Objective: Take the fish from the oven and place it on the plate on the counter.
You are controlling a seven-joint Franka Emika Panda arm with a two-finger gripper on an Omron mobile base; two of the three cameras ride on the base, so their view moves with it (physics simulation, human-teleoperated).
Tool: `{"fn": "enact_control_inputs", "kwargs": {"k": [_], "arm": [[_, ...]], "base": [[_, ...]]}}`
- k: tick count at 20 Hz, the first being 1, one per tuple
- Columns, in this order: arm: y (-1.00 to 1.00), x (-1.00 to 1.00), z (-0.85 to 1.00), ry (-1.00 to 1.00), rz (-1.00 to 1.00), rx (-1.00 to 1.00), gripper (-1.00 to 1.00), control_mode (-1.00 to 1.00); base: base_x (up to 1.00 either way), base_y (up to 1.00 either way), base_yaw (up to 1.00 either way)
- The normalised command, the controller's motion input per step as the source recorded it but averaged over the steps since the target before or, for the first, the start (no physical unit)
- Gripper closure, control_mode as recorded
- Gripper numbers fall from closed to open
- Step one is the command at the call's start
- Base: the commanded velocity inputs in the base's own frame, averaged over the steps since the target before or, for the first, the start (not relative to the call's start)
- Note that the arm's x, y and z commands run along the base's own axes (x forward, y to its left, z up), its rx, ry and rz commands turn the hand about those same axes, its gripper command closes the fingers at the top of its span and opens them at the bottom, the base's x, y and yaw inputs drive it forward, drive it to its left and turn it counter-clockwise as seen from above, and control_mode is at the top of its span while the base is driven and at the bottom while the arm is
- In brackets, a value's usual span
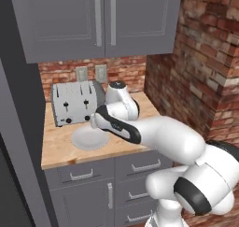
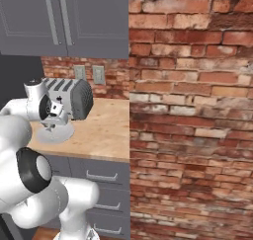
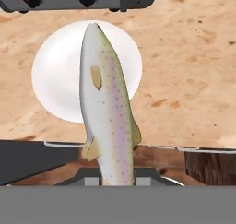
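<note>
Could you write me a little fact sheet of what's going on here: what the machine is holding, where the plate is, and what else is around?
Held item: fish, gripped near its tail, body pointing toward the plate
Grip: fingers closed on the fish
Plate: bare, on the counter in front of the toaster
Fish over plate: head end looks above it in the hand view; not set down yet
Surroundings: grey cabinets above, brick wall on the right

pretty chunky arm [image 1: 177, 146] tbh, glossy white rounded shells, black bands at the joints, fat bulbous elbow, smooth all over
</note>
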Motion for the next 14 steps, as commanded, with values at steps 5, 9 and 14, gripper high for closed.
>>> {"fn": "enact_control_inputs", "kwargs": {"k": [5,9,14], "arm": [[0.31,-0.01,-0.47,-0.08,0.01,-0.08,1.00,-1.00],[0.11,0.13,-0.54,-0.08,0.00,-0.06,1.00,-1.00],[0.02,0.31,-0.38,-0.03,0.00,-0.01,1.00,-1.00]], "base": [[0.00,0.00,0.00],[0.00,0.00,0.00],[0.00,0.00,0.00]]}}
